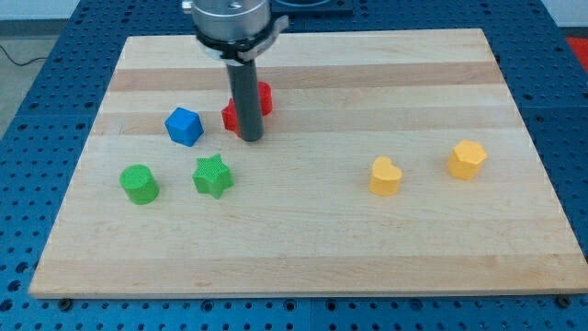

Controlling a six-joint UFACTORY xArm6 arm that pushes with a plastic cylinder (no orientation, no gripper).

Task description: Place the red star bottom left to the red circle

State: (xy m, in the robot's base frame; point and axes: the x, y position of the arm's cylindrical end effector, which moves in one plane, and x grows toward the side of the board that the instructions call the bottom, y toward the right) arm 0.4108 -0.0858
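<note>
My tip (250,138) touches a small red plastic block (229,116) (shape hidden behind the rod), beside another red block (264,97), to nudge it; this gripperless tool pinches nothing.

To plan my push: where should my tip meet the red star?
Two red blocks sit half hidden behind my tip, shapes unclear. If the lower-left red block is the star, it already lies bottom left of the upper-right red block; at most, nudge its upper-right side.

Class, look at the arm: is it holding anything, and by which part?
Nothing is held. My tip is a bare rod that only pushes; it stands against the red blocks.
</note>
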